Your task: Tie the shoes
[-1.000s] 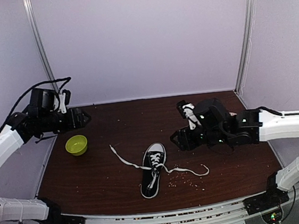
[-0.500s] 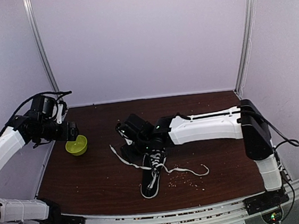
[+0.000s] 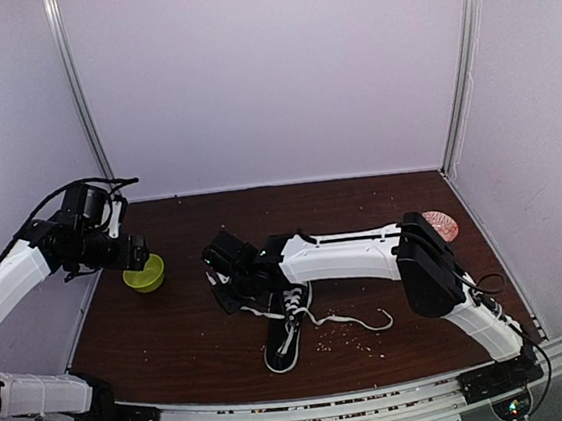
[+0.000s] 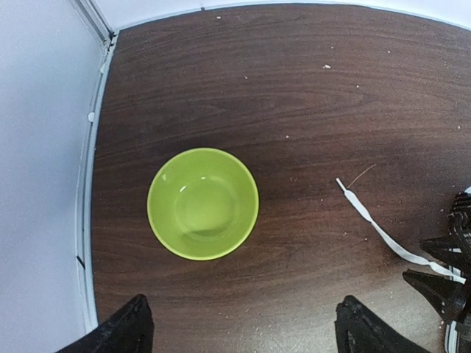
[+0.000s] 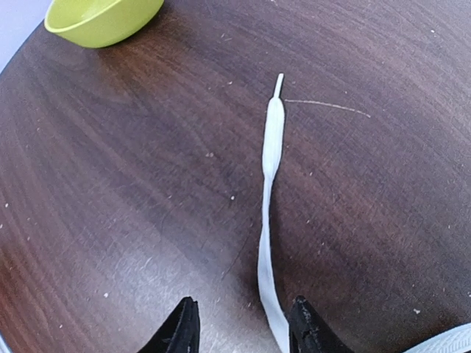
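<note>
White lace [image 5: 268, 184] of your black sneaker [image 3: 286, 333] lying slack between parted jaws of your right gripper [image 5: 243, 332], not pinched, your left gripper [image 4: 243, 331] spread wide above green bowl [image 4: 202, 204]

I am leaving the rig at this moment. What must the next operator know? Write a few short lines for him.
Left pincer: open, empty, hovering above the green bowl.
Right pincer: jaws apart, low over the table, straddling the bowl-side lace; no grip yet.
Sneaker: near mid-table, the other lace lying loose on its far side.
Done: nothing tied.
Left: probably close on this lace, take the other, cross, knot, make the bow.
</note>
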Action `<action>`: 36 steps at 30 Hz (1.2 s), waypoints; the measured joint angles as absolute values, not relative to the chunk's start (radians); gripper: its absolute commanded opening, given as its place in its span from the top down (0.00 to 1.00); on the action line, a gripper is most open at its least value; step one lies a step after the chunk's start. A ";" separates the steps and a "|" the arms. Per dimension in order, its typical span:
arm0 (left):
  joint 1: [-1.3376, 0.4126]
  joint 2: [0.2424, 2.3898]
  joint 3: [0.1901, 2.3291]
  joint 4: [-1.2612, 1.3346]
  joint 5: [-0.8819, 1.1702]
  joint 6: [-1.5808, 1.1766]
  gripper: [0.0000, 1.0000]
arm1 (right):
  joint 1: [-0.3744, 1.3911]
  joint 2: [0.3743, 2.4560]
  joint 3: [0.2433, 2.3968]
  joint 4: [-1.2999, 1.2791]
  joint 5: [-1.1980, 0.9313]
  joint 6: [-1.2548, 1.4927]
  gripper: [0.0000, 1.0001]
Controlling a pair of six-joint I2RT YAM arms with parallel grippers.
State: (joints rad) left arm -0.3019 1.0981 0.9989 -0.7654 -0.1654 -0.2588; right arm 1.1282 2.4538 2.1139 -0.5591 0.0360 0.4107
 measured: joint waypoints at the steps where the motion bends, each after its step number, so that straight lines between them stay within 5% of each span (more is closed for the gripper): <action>1: -0.302 1.093 0.993 -0.766 -0.168 -0.259 0.12 | 1.128 2.463 2.126 -0.562 0.046 0.410 0.58; 15: -0.302 1.071 0.983 -0.770 -0.210 -0.259 0.12 | 1.128 2.580 2.228 -0.587 0.120 0.411 0.62; 20: -0.302 1.071 0.981 -0.773 -0.216 -0.259 0.12 | 1.128 2.586 2.234 -0.583 0.123 0.410 0.73; 25: -0.302 1.071 0.981 -0.773 -0.217 -0.259 0.12 | 1.128 2.596 2.240 -0.564 0.123 0.410 0.98; 36: -0.337 0.970 0.871 -0.648 -0.075 -0.297 0.20 | 1.126 2.447 1.998 -0.438 0.026 0.444 1.00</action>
